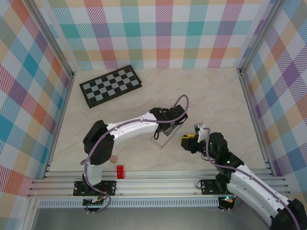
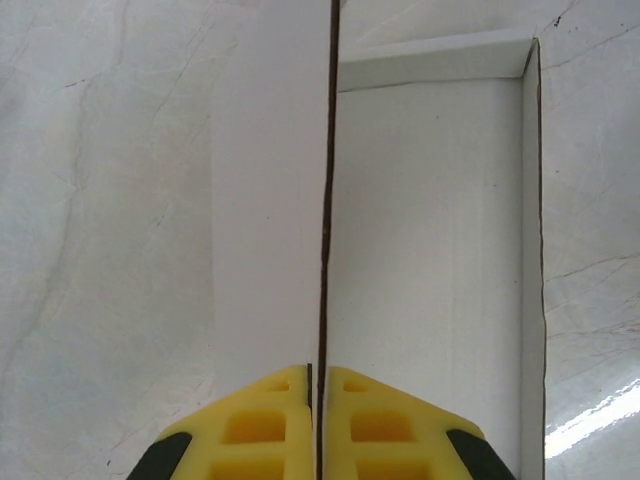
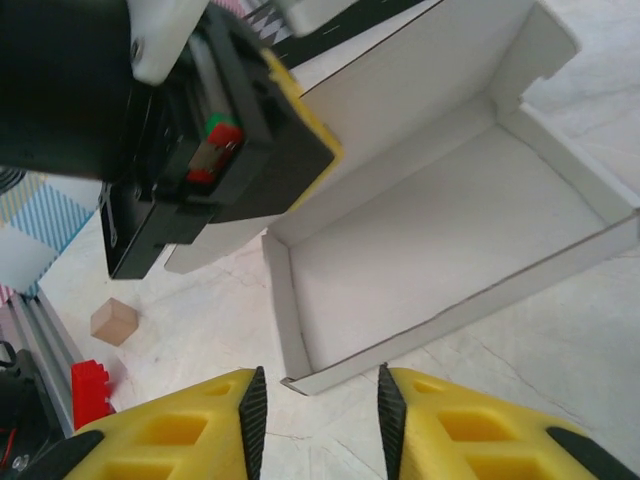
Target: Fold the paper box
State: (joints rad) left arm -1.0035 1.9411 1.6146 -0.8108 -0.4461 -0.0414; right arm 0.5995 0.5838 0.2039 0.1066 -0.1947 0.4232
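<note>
- Centrally on the table (image 1: pixel 216 96), the paper box (image 1: pixel 165 136) is laid as a shallow tray, open upward.
- One upright wall of the box is clamped edge-on by the left pincer (image 2: pixel 318 375), whose fingers are pressed shut on the card.
- The right pincer (image 3: pixel 320 385) is held parted, with nothing gripped; the box's near corner is seen just ahead of its gap.
- The checkerboard (image 1: pixel 111 86) is set well apart, far left.

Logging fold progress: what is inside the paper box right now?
The paper box holds nothing: bare white floor between raised walls. The left hand, shut on one long wall, hides part of that wall in the right wrist view.
</note>
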